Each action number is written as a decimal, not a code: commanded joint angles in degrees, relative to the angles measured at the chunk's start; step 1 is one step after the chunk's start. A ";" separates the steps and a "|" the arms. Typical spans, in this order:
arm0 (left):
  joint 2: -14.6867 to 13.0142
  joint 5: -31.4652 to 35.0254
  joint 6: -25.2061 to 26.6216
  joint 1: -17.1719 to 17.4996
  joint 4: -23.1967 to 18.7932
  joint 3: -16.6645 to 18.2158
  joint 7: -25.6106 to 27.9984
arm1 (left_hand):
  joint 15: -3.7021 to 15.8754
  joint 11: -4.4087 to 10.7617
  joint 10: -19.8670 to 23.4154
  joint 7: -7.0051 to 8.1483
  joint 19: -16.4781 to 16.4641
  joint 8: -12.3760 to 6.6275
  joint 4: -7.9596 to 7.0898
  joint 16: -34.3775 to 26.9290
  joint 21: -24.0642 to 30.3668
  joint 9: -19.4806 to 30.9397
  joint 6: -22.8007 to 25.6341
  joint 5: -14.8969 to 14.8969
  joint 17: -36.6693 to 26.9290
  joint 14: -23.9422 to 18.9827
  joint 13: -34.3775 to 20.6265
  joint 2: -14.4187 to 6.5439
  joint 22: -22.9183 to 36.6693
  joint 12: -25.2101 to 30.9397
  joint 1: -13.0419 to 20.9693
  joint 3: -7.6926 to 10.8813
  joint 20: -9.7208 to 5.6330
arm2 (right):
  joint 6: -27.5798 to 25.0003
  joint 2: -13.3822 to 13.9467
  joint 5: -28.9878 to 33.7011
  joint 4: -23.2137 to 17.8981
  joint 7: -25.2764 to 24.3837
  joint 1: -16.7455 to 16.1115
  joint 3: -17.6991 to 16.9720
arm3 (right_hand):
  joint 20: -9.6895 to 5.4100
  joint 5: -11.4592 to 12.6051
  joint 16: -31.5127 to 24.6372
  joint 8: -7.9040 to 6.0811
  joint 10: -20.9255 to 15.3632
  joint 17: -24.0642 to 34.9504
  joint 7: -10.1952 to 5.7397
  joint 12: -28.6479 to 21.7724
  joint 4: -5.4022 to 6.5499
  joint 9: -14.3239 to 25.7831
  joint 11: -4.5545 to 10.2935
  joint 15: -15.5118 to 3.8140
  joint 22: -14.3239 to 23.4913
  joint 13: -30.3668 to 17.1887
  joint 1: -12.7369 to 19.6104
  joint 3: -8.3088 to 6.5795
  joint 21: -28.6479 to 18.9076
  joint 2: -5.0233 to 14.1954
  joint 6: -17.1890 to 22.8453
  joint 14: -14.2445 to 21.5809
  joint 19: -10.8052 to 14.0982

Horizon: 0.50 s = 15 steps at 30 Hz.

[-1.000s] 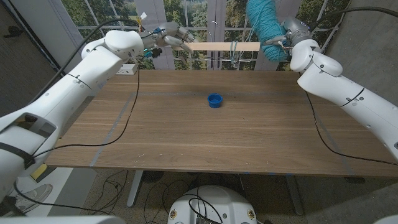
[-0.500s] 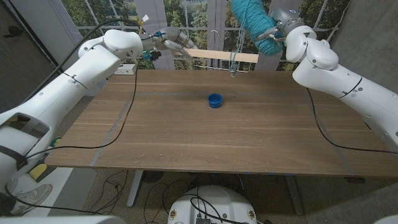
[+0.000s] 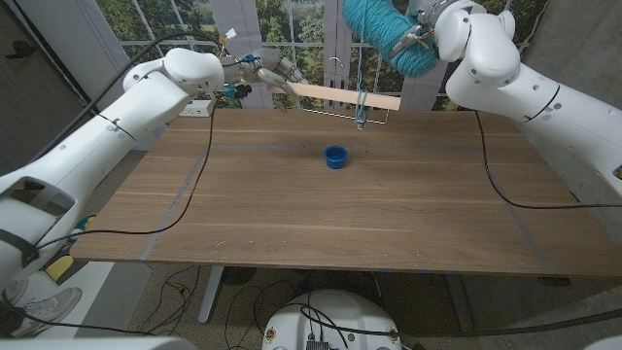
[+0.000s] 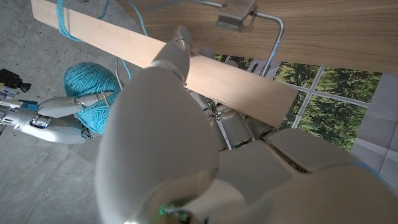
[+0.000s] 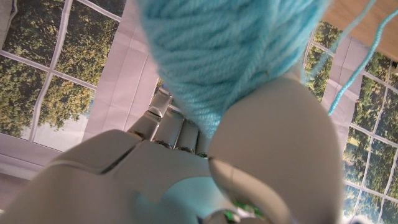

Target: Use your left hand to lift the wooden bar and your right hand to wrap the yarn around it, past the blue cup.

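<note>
Left hand (image 3: 264, 70): fingers closed around one end of the wooden bar (image 3: 345, 95), holding it in the air above the far edge of the wooden table (image 3: 292, 209). In the left wrist view the hand (image 4: 168, 124) wraps the bar (image 4: 161, 59) from below, one finger lying across its face.

Wooden bar: pale, flat, long; slightly tilted, the free end lower and pointing toward the robot's right. Turns of teal yarn are wound around it near the free end (image 3: 361, 98); in the left wrist view these wraps (image 4: 65, 15) sit close to the bar's far tip.

Right hand (image 3: 428, 29): fingers clasped on a ball of teal yarn (image 3: 384, 29), raised high above the table's far side, just above the bar's free end. In the right wrist view the ball (image 5: 230, 56) bulges past the hand (image 5: 186, 155), and loose strands (image 5: 354, 50) trail off it. A strand (image 3: 363, 68) runs down from the ball to the wraps on the bar.

Blue cup (image 3: 335, 157): small, upright, standing on the table near its middle, nearer the robot than the bar, well apart from both hands.

Thin wire frame (image 3: 374, 119): in the air along the bar, under the bar's free end.

Black cables (image 3: 199, 180): draped across the table on the left and on the right.
</note>
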State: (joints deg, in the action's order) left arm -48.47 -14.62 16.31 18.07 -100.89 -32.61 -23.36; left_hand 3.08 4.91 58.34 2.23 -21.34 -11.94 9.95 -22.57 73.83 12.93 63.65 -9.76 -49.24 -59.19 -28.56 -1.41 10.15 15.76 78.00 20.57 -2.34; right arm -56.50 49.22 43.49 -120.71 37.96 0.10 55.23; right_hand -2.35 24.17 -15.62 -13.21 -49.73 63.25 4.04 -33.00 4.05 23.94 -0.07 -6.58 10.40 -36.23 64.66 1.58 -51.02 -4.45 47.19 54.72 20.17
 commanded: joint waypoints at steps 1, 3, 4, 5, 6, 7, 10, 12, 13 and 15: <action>0.03 4.33 3.15 -1.29 -0.55 -1.46 1.44 | 10.35 -0.09 0.53 -2.14 0.36 -0.42 -0.77 0.17 0.27 0.19 1.76 -0.35 -0.13 -7.23 -0.19 -5.02 0.18 -0.20 4.43 1.01 -1.23 | 0.76 -2.26 7.22 -0.01 22.61 6.32 1.63 | -4.50 0.47 -0.02 0.01 -8.54 0.06 -12.65 -0.23 0.55 0.32 7.97 -6.40 -0.05 -0.34 12.77 0.07 0.36 13.23 12.84 -0.96 0.39; -0.14 5.42 3.97 -1.49 -1.01 -1.79 1.81 | 10.34 -0.12 0.57 -2.14 0.38 -0.41 -0.77 0.25 0.30 0.19 1.73 -0.35 -0.12 -7.17 -0.24 -5.02 0.18 -0.19 4.42 1.00 -1.21 | 1.41 -2.24 7.43 -0.46 26.17 6.92 1.08 | -4.50 0.52 -0.01 0.00 -8.57 0.05 -12.62 -0.27 0.60 0.32 7.97 -6.39 -0.04 -0.43 12.80 0.12 0.37 13.27 12.90 -0.91 0.39; -0.08 5.69 4.10 -1.49 -0.97 -1.80 2.03 | 10.34 -0.08 0.59 -2.18 0.39 -0.45 -0.77 0.25 0.30 0.19 1.83 -0.35 -0.14 -7.18 -0.27 -5.02 0.18 -0.18 4.43 1.01 -1.22 | 1.72 -2.24 7.38 -0.64 28.18 7.33 0.80 | -4.54 0.54 -0.02 0.01 -8.59 0.04 -12.58 -0.28 0.61 0.33 7.91 -6.41 -0.04 -0.45 12.85 0.13 0.37 13.28 12.89 -0.88 0.42; -0.01 5.82 4.18 -1.42 -0.98 -1.73 2.28 | 10.34 -0.07 0.55 -1.98 0.41 -0.43 -0.78 0.28 0.33 0.19 1.80 -0.35 -0.18 -7.18 -0.27 -5.04 0.19 -0.24 4.42 1.01 -1.20 | 1.98 -2.21 7.51 -0.85 30.13 7.75 0.60 | -4.55 0.58 -0.02 0.01 -8.44 0.04 -12.54 -0.23 0.61 0.29 8.02 -6.43 -0.04 -0.52 12.92 0.15 0.37 13.30 12.96 -0.83 0.44; 0.14 5.68 3.78 -1.54 -0.54 -1.73 1.96 | 10.34 -0.03 0.56 -2.01 0.42 -0.46 -0.78 0.29 0.33 0.20 1.85 -0.35 -0.19 -7.18 -0.26 -5.04 0.19 -0.25 4.42 1.01 -1.20 | 2.31 -2.16 7.69 -1.09 31.95 8.14 0.41 | -4.57 0.60 -0.03 0.01 -8.59 0.04 -12.58 -0.26 0.60 0.31 7.99 -6.44 -0.04 -0.48 12.97 0.15 0.37 13.31 12.93 -0.79 0.47; 0.27 5.69 3.84 -1.49 -0.48 -1.68 2.11 | 10.34 -0.07 0.58 -2.07 0.43 -0.43 -0.78 0.29 0.35 0.20 1.79 -0.35 -0.22 -7.21 -0.23 -5.04 0.19 -0.28 4.42 1.02 -1.21 | 2.49 -2.02 7.68 -1.57 33.43 8.24 -0.05 | -4.54 0.62 -0.03 0.00 -8.55 0.03 -12.56 -0.20 0.61 0.34 7.94 -6.43 -0.04 -0.44 13.01 0.17 0.39 13.31 12.93 -0.76 0.42; 0.31 7.35 3.96 -2.01 -0.47 -2.49 2.15 | 10.35 -0.06 0.57 -2.16 0.45 -0.42 -0.79 0.36 0.37 0.20 1.77 -0.35 -0.19 -7.19 -0.23 -5.05 0.19 -0.33 4.41 1.02 -1.20 | 2.80 -1.53 5.51 -3.04 37.12 8.16 -2.61 | -4.54 0.69 -0.02 0.04 -8.67 0.01 -12.47 -0.16 0.65 0.36 7.80 -6.40 -0.03 -0.37 13.12 0.25 0.37 13.32 12.88 -0.68 0.54; 0.83 7.31 3.16 -2.41 0.67 -2.71 1.54 | 10.35 -0.08 0.58 -2.09 0.47 -0.47 -0.77 0.35 0.38 0.20 1.90 -0.35 -0.23 -7.24 -0.27 -5.05 0.19 -0.33 4.43 1.02 -1.22 | 2.81 -1.13 3.57 -3.85 39.37 8.39 -4.19 | -4.54 0.73 -0.02 0.05 -8.64 0.00 -12.34 -0.15 0.69 0.39 7.75 -6.39 -0.03 -0.42 13.17 0.29 0.37 13.35 12.86 -0.62 0.58; 1.43 7.39 2.66 -2.53 1.59 -2.86 1.75 | 10.35 -0.04 0.61 -2.04 0.49 -0.45 -0.77 0.35 0.39 0.20 1.86 -0.35 -0.25 -7.26 -0.25 -5.04 0.19 -0.34 4.43 1.03 -1.22 | 2.36 -0.56 2.15 -4.82 40.99 8.99 -4.97 | -4.47 0.77 -0.02 0.06 -8.75 0.00 -12.35 -0.12 0.67 0.45 7.48 -6.44 -0.03 -0.34 13.29 0.30 0.37 13.35 12.76 -0.59 0.58; 2.15 7.80 2.17 -3.16 2.92 -3.42 1.32 | 10.35 -0.04 0.61 -2.04 0.50 -0.43 -0.78 0.37 0.41 0.21 1.81 -0.35 -0.26 -7.29 -0.25 -5.06 0.19 -0.38 4.43 1.03 -1.22 | 1.48 0.64 -0.16 -6.10 40.99 10.20 -4.87 | -4.41 0.84 -0.10 0.13 -8.79 0.01 -12.08 -0.06 0.78 0.40 7.54 -6.37 -0.02 -0.29 13.35 0.32 0.34 13.53 12.74 -0.35 0.73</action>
State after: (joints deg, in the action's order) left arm -48.15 -9.49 19.35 16.45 -101.10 -34.48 -21.81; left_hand 3.08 4.91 58.34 2.23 -20.94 -12.12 9.95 -22.35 73.83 12.89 63.66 -9.75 -49.24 -59.19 -28.56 -1.41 10.28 15.37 78.00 20.57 -2.56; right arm -54.79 47.72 48.76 -122.36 66.22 6.61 54.45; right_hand -2.58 24.61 -15.62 -12.98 -50.59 63.10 3.22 -32.69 4.46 24.13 0.30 -7.09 10.40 -36.24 64.71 1.96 -50.58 -4.51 47.98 54.19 20.39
